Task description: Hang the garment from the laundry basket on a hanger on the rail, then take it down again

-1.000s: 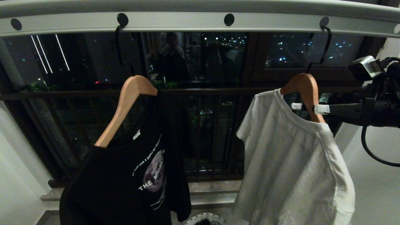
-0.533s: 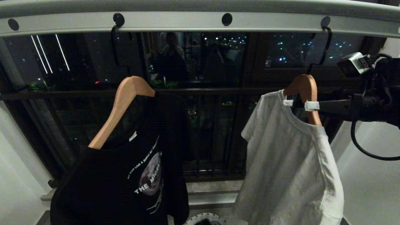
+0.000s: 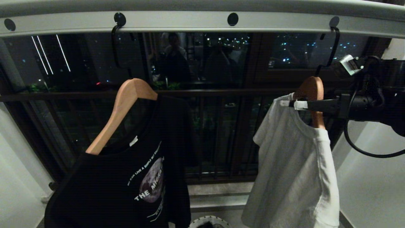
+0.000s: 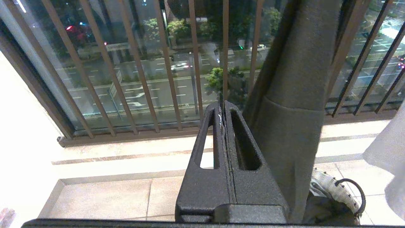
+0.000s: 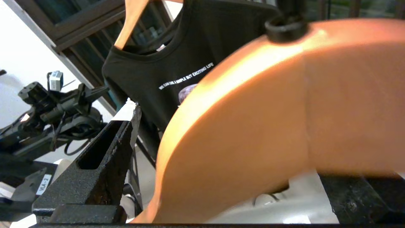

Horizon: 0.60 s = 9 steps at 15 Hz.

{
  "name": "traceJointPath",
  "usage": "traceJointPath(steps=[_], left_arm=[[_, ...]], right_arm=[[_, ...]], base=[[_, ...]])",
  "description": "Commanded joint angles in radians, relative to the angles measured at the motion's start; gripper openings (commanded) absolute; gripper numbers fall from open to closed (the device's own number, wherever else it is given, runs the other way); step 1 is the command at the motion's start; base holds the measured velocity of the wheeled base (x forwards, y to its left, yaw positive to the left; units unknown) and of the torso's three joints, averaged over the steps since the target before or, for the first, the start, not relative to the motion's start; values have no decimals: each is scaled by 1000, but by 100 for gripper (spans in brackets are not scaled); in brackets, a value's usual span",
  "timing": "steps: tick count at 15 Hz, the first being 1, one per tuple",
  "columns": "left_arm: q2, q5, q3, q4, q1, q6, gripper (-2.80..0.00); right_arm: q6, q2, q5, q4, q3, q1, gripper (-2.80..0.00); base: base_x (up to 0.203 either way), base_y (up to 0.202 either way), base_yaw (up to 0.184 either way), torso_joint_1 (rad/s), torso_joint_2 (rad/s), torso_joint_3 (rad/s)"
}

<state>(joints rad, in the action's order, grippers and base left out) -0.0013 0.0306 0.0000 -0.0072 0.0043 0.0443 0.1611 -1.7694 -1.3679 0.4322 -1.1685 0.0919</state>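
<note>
Two wooden hangers on the rail point(image 3: 190, 22): white T-shirt point(image 3: 294, 164) on the right hanger point(image 3: 311, 91), its curved shoulder between the spread fingers of the right pincer point(image 3: 292, 104), reaching level from the right; left pincer point(image 4: 224, 118) pressed together, parked beside the black shirt.

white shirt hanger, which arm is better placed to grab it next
Right. The right gripper is open with its fingers either side of the wooden hanger holding the white shirt; the left gripper is shut, beside the black shirt.
</note>
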Motion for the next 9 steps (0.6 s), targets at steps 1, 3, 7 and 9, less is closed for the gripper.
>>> traceJointPath(steps=[1,3,7,9], left_arm=[[0,0,3,0,0,0,-280],[0,0,3,0,0,0,-280],[0,0,3,0,0,0,-280],[0,0,3,0,0,0,-280]], right_arm=[[2,0,-3,3,-1,-4,0],[3,7,-2,3,0,-6,0],[5,25,14,1,6,-6,-280],[6,37,33,0,16,-5,-280]], base=[[0,0,0,0,0,0],[0,0,0,0,0,0],[0,0,0,0,0,0],[0,0,0,0,0,0]])
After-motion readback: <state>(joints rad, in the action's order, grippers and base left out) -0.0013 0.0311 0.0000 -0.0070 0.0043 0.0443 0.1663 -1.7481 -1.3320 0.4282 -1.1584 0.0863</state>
